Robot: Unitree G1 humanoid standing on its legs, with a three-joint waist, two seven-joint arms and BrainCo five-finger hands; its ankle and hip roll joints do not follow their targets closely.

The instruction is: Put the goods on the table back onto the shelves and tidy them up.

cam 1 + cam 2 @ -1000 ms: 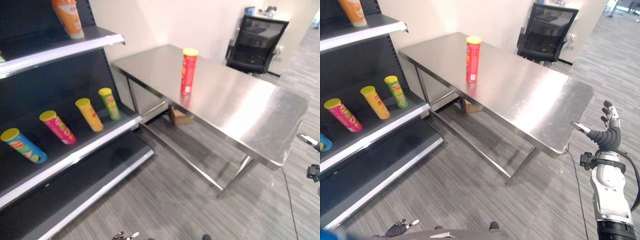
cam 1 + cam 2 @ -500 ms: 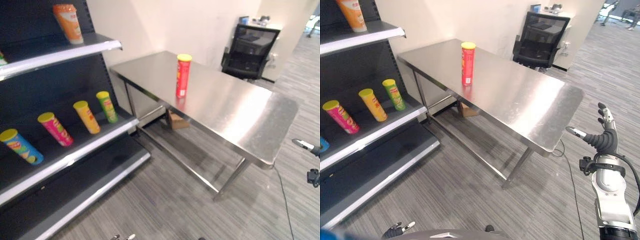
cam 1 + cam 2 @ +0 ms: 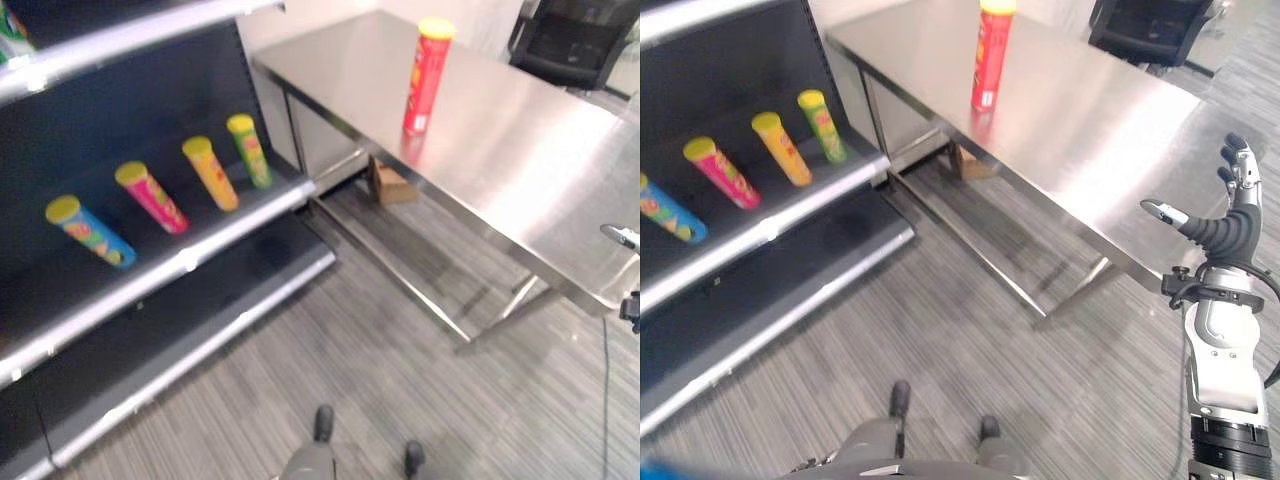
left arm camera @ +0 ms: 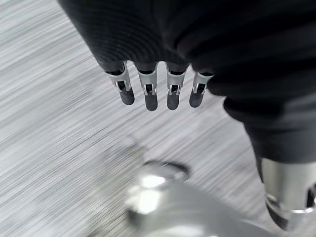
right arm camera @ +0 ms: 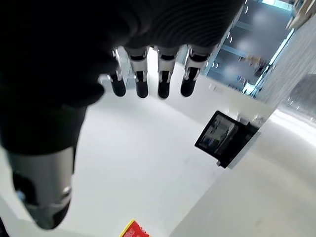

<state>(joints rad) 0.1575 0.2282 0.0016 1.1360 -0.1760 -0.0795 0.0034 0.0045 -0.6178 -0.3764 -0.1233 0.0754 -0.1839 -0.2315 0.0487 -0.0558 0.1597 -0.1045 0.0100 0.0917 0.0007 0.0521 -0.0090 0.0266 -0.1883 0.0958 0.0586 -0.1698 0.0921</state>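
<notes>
One cylindrical red can (image 3: 426, 76), steel table (image 3: 520, 150)

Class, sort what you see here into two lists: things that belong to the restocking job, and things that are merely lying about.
Belongs to the job:
red can upright on the steel table
shelf with the blue can, pink can, yellow can and green can

Just lying about:
cardboard box under the table
office chair
</notes>
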